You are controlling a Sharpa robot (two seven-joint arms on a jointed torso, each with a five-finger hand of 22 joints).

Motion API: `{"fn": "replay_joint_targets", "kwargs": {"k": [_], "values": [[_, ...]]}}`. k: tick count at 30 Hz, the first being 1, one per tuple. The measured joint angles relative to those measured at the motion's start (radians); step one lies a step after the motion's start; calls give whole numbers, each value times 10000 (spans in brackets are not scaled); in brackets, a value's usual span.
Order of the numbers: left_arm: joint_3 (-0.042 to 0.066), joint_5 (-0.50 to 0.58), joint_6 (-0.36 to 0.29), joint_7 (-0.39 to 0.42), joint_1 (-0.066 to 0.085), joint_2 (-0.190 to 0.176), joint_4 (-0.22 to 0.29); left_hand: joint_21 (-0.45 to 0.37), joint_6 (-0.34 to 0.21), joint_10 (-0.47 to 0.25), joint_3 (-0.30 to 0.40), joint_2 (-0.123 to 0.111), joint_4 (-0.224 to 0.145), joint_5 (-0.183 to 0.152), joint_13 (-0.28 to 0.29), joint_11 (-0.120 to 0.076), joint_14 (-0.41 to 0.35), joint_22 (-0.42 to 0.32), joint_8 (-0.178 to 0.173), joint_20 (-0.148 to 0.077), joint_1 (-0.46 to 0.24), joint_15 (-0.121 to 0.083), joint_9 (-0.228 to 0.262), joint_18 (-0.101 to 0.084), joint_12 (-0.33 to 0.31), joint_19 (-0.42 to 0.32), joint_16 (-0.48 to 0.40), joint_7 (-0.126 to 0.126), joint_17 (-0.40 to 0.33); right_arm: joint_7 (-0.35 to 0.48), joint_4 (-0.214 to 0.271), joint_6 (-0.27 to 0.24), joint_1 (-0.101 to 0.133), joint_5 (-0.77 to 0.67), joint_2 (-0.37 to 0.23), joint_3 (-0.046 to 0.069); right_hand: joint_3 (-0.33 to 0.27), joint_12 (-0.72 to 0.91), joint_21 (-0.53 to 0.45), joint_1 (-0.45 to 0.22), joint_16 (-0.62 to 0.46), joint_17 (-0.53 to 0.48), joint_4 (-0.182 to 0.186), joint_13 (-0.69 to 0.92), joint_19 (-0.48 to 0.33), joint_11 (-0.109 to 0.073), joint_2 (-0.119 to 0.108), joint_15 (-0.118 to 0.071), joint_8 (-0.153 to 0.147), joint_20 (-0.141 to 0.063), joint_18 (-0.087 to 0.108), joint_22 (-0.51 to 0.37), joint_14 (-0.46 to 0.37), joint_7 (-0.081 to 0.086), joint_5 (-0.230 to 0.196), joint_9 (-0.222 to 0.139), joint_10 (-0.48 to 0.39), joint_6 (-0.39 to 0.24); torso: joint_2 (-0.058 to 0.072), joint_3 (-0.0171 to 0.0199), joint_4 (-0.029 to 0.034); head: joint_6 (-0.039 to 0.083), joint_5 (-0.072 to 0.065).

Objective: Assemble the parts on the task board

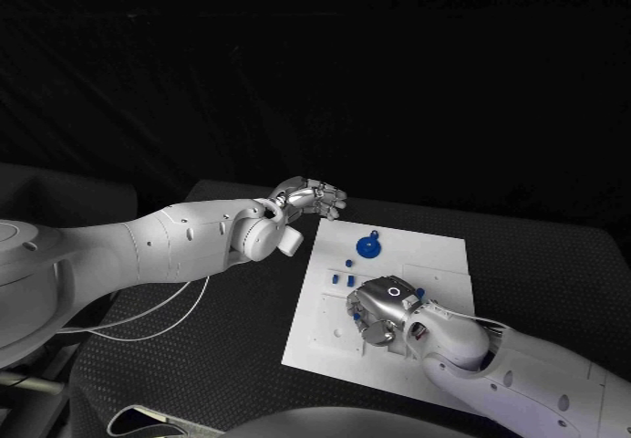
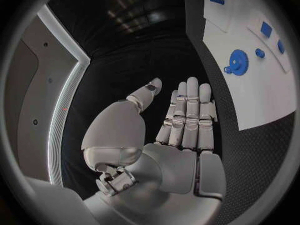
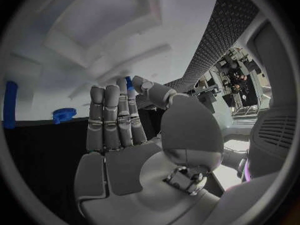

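Observation:
The white task board (image 1: pixel 428 265) lies in the middle of the black table. A blue gear (image 1: pixel 369 245) sits near the board's far edge, with small blue parts (image 1: pixel 348 265) just in front of it. My right hand (image 1: pixel 383 310) hovers low over the board's middle, palm down. In the right wrist view its thumb and a finger are open near a small blue part (image 3: pixel 128 83), with the gear (image 3: pixel 64 115) beyond. My left hand (image 1: pixel 313 199) hangs off the board's far left corner. It is flat and empty (image 2: pixel 187 120), and the gear (image 2: pixel 238 61) lies to its side.
The board's near left corner carries no loose parts. A white cable (image 1: pixel 158 319) loops on the table left of the board. Black table (image 1: pixel 553 274) surrounds the board on all sides.

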Motion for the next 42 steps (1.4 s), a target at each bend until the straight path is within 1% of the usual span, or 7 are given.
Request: {"fn": "replay_joint_targets", "kwargs": {"k": [5,10,17,23,28,34,42], "values": [[0,0,11,-13,0,-32,-3,0,-35,0,0,0,0,0,-9,0,0,0,0,0,0,0,-1,-1,0,0,0,-35,14,51,225,-142,-30,139,-235,-35,-907,-601,-113,-423,-28,-16,-120,-346,-454,316,-507,344,-376,156,20,108,-383,284,115,-208,-845,-662,-1,1,-6,28,-35],[0,1,19,-26,1,-55,-11,0,-35,0,0,0,0,0,-9,0,0,8,0,0,0,0,0,-3,0,0,0,-35,14,-19,535,-328,-8,216,-582,-38,-1649,-734,-243,-592,-27,-26,-431,-665,-799,688,-610,638,-523,341,-56,149,-725,62,0,-332,-1682,-1053,0,8,-13,70,-75],[0,2,25,-37,1,-130,-18,0,-35,0,0,-40,0,0,-9,0,0,8,0,0,-40,0,8,-7,0,0,0,-35,22,-136,1165,-607,569,290,-1093,139,-1770,-674,-274,-654,29,-36,-471,-772,-834,747,-627,629,-550,376,-112,143,-769,5,-118,-351,-1814,-1113,-1,13,-21,128,-134],[-1,3,28,-44,1,-147,-20,0,-35,0,0,-40,0,0,-8,0,0,7,0,0,-40,0,7,-10,0,0,0,-35,31,-201,1661,-652,1102,575,-1765,417,-1571,-530,-271,-654,159,-64,-335,-803,-812,618,-627,626,-550,356,-109,120,-765,5,-195,-347,-1681,-1112,0,14,-22,277,-346],[-2,3,30,-45,1,-145,-23,0,-35,0,0,-40,0,0,-8,0,0,16,0,0,-40,0,7,-13,0,0,-39,-35,31,-285,1610,12,1634,1236,-2229,642,-1446,-528,-271,-633,222,-53,-209,-854,-721,604,-606,574,-550,268,-109,122,-713,78,-195,-344,-1628,-1185,2,13,-21,417,-490],[-2,3,31,-45,1,-149,-28,0,-35,0,0,-40,0,0,-8,0,0,16,0,0,-40,0,6,-14,0,0,-39,-35,41,-273,1068,850,1852,1716,-2459,641,-1447,-528,-271,-613,222,-53,-209,-874,-721,604,-586,574,-550,268,-110,135,-713,52,-195,-344,-1628,-1231,4,14,-9,532,-650],[-2,4,34,-45,1,-155,-35,0,-35,0,0,-40,0,0,-8,0,0,18,0,-38,-40,0,14,75,0,38,-39,-35,50,-268,673,1763,1805,1787,-2397,516,-2414,-636,-330,-1063,221,-86,-460,-1079,-1029,732,-587,685,-550,392,-106,196,-1078,-172,-236,-344,-2047,-1614,12,19,4,549,-832]]}}
